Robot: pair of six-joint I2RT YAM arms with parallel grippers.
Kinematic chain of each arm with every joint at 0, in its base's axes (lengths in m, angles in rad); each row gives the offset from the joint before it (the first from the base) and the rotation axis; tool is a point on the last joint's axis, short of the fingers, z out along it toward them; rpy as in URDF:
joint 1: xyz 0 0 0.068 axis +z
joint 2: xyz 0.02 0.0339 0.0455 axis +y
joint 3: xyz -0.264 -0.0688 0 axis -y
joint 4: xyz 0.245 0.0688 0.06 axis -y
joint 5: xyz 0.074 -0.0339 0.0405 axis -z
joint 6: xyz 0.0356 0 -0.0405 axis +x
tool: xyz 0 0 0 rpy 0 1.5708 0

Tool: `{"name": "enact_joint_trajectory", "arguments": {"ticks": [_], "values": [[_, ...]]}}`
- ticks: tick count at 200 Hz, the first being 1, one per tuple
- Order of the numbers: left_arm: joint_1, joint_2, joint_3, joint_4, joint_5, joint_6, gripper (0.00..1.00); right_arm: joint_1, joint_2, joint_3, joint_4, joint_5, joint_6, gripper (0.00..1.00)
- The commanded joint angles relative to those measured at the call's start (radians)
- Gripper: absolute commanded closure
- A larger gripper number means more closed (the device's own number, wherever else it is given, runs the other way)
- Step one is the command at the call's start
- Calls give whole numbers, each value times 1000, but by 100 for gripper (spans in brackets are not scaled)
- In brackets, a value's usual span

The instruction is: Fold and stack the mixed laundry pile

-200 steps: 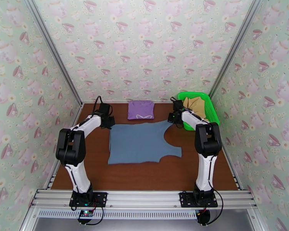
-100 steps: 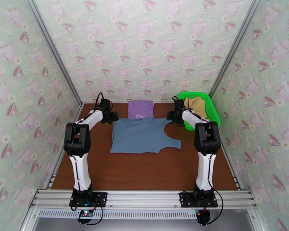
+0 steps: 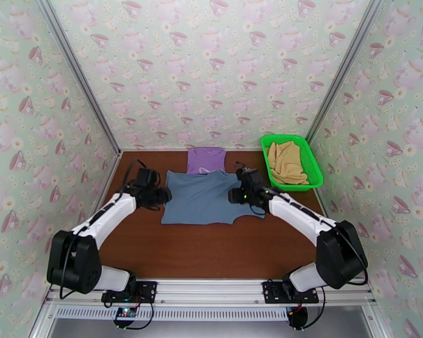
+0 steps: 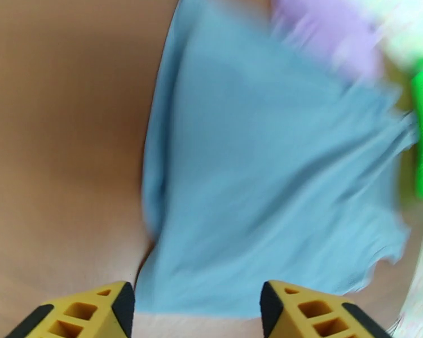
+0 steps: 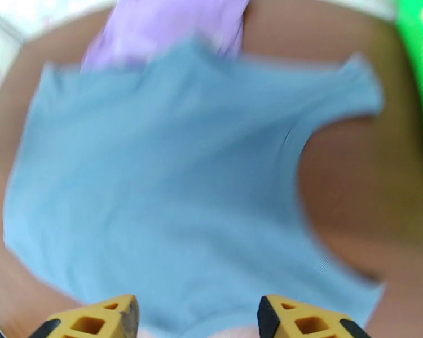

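While left claw (image 3: 165, 195) and right claw (image 3: 233, 196) gape wide, slate blue-grey cloth top (image 3: 203, 195) lies flat between them, armhole scoop by right claw.

Matt blue-grey cloth garment (image 3: 203, 195), glossy plastic basket (image 3: 299, 187), smooth brown table (image 3: 211, 249).

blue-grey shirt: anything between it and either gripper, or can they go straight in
Nothing visible is in the way. The left gripper is at the left edge of the blue-grey shirt, the right gripper at its right edge, both open. The lilac garment lies past the far edge, out of either path.
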Motion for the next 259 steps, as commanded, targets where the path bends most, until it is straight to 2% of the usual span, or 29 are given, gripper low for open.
{"name": "enact_joint_trajectory", "arguments": {"ticks": [1,17,31,45,56,89,109,127,134,140,144,151,162,188,207,235,259], "values": [[-11,27,-57,75,22,-54,40,40,-2,-62,19,-1,79,42],[-13,67,-87,121,35,-58,45,62,29,-86,42,-19,110,44],[-15,98,-96,167,59,-56,54,79,59,-91,60,-17,125,46],[-24,105,-92,198,69,-52,84,92,87,-84,66,-13,130,51],[-34,98,-72,195,66,-46,100,94,104,-73,66,-17,135,56],[-60,51,77,60,28,-6,100,95,115,-42,42,9,136,80],[-60,56,216,-27,18,24,100,94,100,-30,24,39,135,87],[-57,124,349,-101,12,57,99,94,96,-13,8,58,136,88],[-55,164,399,-124,15,67,82,94,97,-4,2,65,136,88],[-52,201,445,-137,27,79,60,94,103,3,-2,71,136,87],[-52,229,472,-141,33,86,48,95,105,8,-7,75,137,87],[-52,279,517,-145,46,99,37,94,111,14,-11,81,137,85],[-50,355,576,-140,64,117,28,94,119,20,-15,86,138,84],[-55,444,639,-132,88,126,28,94,117,22,-24,90,143,84],[-62,397,584,-112,75,115,30,94,98,7,-32,105,140,84],[-60,303,467,-106,35,99,39,94,93,7,-39,106,134,84],[-45,304,420,-77,38,85,45,94,107,22,-37,87,134,85]]}}
